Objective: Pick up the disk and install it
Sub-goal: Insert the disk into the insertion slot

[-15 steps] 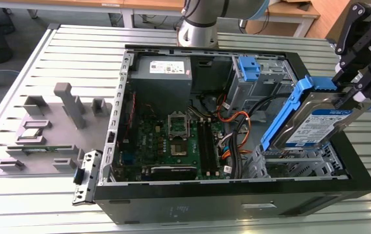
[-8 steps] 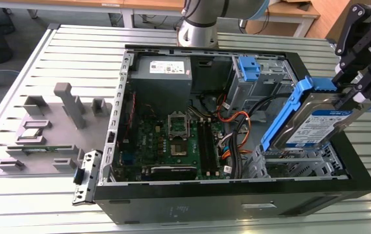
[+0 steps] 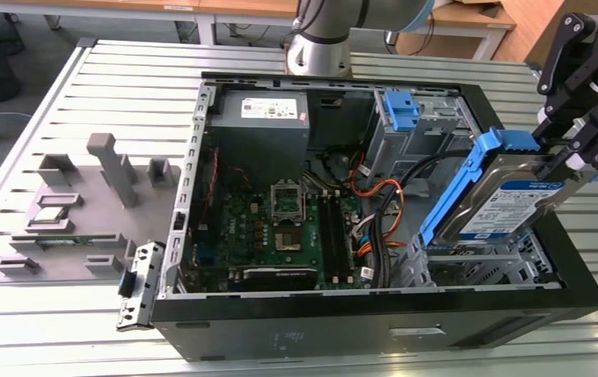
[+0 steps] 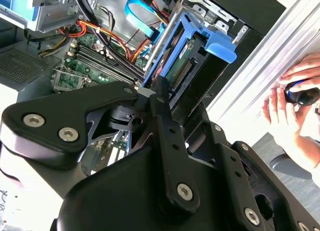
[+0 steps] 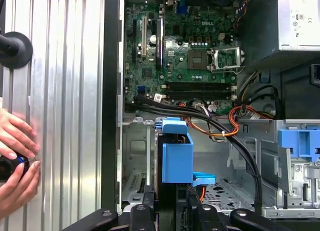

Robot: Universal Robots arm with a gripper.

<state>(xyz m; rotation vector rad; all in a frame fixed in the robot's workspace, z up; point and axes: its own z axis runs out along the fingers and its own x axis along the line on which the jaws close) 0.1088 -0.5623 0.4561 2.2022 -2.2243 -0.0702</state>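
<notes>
The disk [image 3: 508,200] is a silver hard drive with a white-and-blue label and blue side rails. It hangs tilted on edge over the metal drive bay [image 3: 477,263] at the exterior view's right end of the open computer case [image 3: 383,326]. My gripper [image 3: 563,161] is shut on its upper end. In the second wrist view the black fingers [image 4: 162,103] clamp the disk [image 4: 182,56], whose connector end and blue rail tab face the camera. In the first wrist view the disk's blue rail [image 5: 175,156] stands edge-on above the bay floor [image 5: 220,193].
Orange and black cables [image 3: 377,196] run beside the bay. A motherboard [image 3: 277,228], a grey power supply [image 3: 262,106] and a blue bracket [image 3: 401,106] fill the case. A grey fixture block [image 3: 78,212] lies on the slatted table. A person's hands [image 5: 15,158] rest beside the case.
</notes>
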